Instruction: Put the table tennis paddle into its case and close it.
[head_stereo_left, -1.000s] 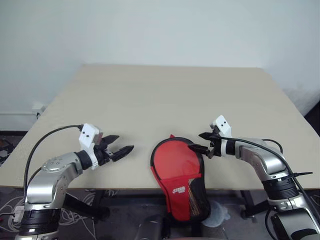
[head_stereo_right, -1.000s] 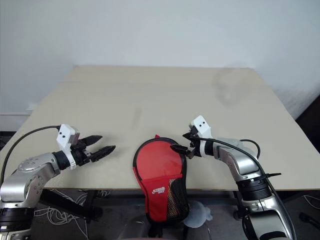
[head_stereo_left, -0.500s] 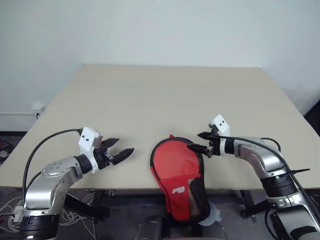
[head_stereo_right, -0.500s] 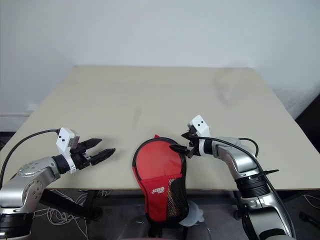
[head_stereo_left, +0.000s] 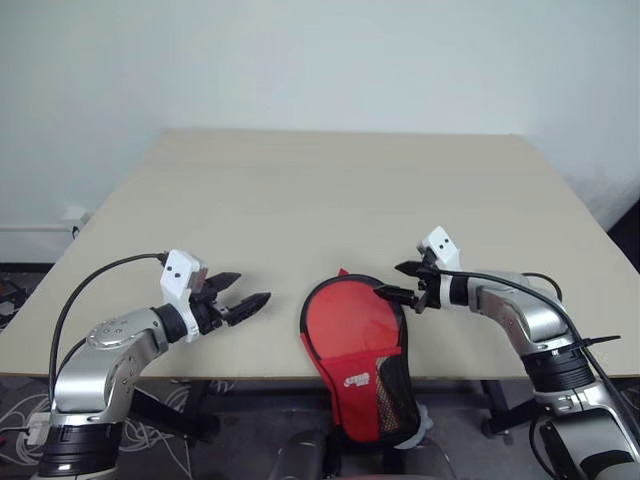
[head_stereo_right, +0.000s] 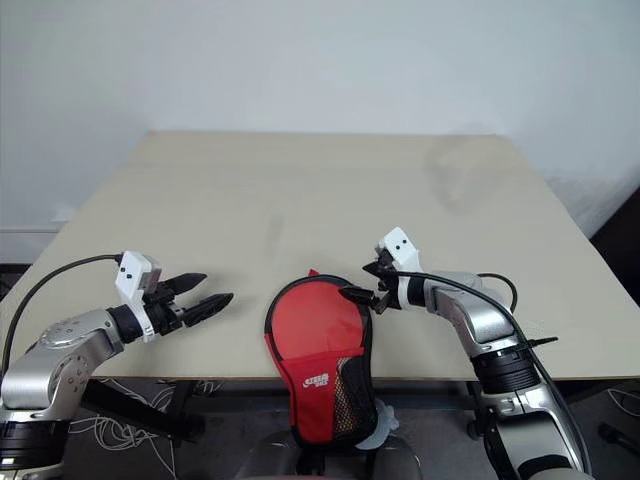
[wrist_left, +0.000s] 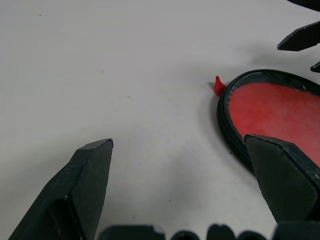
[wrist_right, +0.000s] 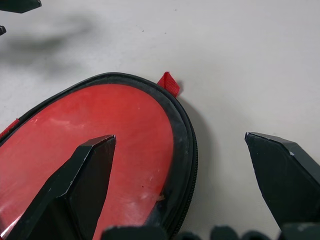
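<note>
The paddle-shaped soft fabric case (head_stereo_left: 352, 335) is red with a black zipper rim, a small white logo and a black mesh pocket at its near end. It lies on the plain beige table (head_stereo_left: 340, 190).

place: robot lab or test room, not a home
bench (head_stereo_left: 340, 190): plain pale beige top, almost bare, set against the wall
wall (head_stereo_left: 320, 60): bare white, undecorated
floor: loose cables (head_stereo_left: 20, 415) tangled under the bench's left side, on a dark patterned surface
socket: white wall outlet (head_stereo_left: 78, 216) low down behind the bench's left edge, a cable running from it
furnishing: no more than the bench; stripped-down staged workspace look
</note>
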